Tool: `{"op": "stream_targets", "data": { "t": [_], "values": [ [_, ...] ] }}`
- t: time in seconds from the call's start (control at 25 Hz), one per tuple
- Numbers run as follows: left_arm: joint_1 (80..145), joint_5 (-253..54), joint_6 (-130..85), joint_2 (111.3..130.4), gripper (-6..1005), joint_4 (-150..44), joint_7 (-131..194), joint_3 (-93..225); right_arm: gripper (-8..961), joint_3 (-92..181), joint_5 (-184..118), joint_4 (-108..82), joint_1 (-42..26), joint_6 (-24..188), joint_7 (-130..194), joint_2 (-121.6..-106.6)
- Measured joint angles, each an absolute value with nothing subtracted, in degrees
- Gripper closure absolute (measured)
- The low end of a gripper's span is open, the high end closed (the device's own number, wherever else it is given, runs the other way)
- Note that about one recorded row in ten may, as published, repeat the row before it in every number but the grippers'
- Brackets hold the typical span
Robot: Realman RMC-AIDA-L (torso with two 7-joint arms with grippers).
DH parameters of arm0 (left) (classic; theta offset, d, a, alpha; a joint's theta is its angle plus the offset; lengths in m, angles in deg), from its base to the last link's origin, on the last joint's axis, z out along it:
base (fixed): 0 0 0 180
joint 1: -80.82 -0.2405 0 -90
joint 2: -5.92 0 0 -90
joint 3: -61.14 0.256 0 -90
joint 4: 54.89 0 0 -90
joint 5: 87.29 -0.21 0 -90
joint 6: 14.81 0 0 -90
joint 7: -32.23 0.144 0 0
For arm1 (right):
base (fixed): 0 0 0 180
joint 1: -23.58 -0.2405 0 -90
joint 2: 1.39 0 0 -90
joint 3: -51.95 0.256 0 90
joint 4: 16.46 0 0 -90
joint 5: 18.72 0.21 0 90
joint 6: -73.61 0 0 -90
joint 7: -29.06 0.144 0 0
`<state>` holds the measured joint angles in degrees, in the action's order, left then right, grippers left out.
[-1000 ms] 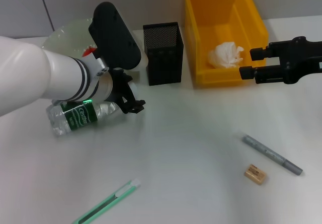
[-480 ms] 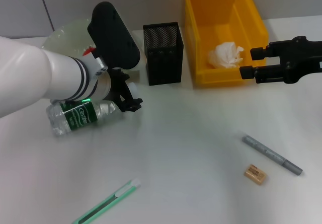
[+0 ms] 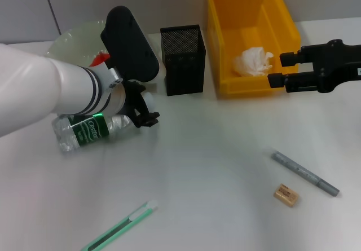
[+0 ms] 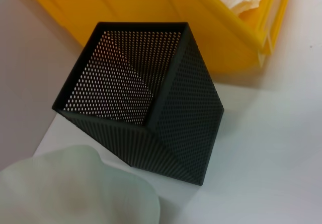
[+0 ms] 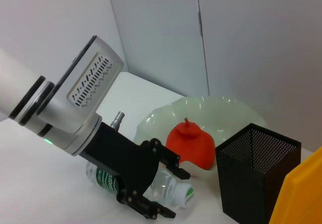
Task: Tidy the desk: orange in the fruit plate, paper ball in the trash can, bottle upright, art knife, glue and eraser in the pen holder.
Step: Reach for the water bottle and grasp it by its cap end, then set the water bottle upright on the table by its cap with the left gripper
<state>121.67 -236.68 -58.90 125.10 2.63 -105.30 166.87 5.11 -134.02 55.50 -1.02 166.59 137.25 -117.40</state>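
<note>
Left tool (image 3: 148, 114), fingers spread wide, sits at the cap end of the bottle (image 3: 84, 130), which lies on its side on the bench (image 3: 214, 149) before the plate (image 3: 76, 39). Right tool (image 3: 277, 70), fingers apart and holding nothing, hangs beside the yellow bin (image 3: 248, 31) containing the paper ball (image 3: 252, 61).

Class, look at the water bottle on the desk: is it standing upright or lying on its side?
Lying on its side. The bottle rests lengthwise on the desk, cap end toward the left gripper, whose fingers sit open around it.
</note>
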Motion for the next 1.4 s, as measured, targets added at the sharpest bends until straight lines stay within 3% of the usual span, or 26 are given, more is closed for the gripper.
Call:
{"op": "stream_targets", "data": {
  "t": [0.92, 1.4],
  "values": [
    [121.9, -236.7, -57.4, 125.09, 402, 1.3, -105.4, 168.7, 303, 5.1, -134.0, 55.3, -1.1, 166.6, 137.3, -117.71],
    [121.4, -236.3, -57.9, 125.1, 545, 3.0, -104.8, 169.9, 303, 5.1, -134.0, 55.2, -0.8, 166.7, 137.3, -117.62]
  ]
}}
